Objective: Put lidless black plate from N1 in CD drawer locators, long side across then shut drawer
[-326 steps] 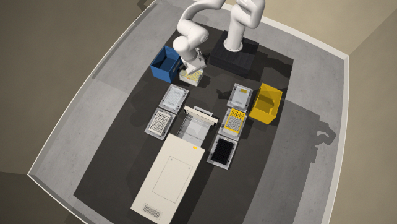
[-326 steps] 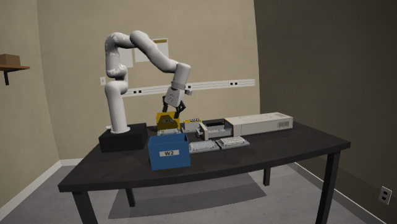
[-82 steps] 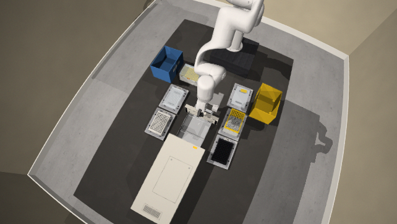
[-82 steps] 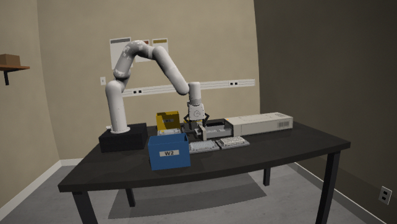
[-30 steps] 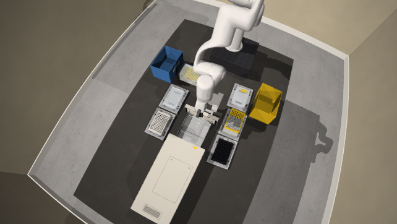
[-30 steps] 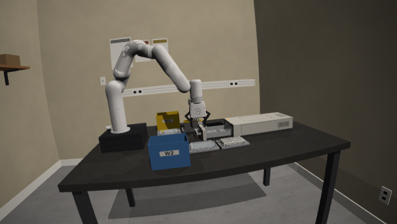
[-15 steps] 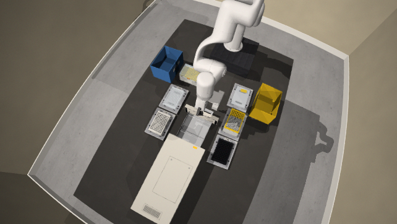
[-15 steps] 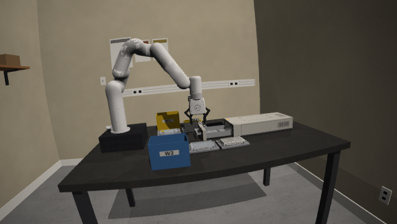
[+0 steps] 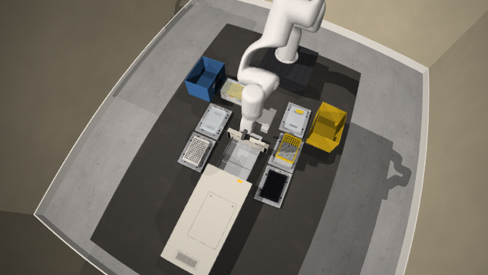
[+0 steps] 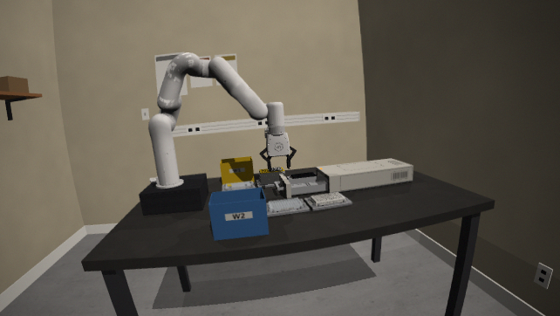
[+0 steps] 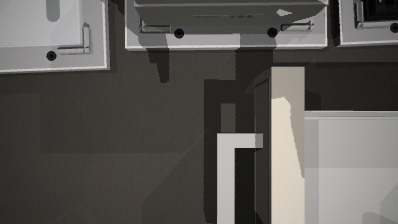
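The black plate lies without a lid in its nest at the right of the cooler CD. The cooler's drawer stands pulled out toward the arm and looks empty, and the orange lamp is lit. My gripper is open and empty, hovering just above the drawer's front panel and handle. In the side view the gripper hangs over the drawer's front end. In the wrist view the front panel and the handle show below; the fingers are out of sight.
A yellow-lidded plate and a white-lidded nest lie right of the drawer, and two white plates left of it. The blue bin, a tip box and the yellow bin stand further out.
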`<control>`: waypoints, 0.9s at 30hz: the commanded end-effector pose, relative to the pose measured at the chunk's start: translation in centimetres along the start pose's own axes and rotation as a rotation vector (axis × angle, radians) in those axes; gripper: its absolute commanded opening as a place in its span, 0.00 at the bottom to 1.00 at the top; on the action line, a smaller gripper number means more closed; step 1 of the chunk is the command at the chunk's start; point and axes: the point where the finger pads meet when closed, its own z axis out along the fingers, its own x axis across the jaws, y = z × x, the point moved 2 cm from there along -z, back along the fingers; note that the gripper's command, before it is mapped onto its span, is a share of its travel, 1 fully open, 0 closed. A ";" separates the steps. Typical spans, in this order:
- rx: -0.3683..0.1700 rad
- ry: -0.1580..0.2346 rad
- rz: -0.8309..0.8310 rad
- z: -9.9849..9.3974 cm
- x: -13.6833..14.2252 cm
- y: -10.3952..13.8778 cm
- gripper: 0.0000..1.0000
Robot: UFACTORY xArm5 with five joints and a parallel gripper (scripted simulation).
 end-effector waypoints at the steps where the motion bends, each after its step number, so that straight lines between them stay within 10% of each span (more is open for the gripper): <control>1: 0.000 0.004 0.000 -0.6 0.1 0.0 0.88; 27: 0.000 0.004 0.000 -4.7 0.1 0.0 0.88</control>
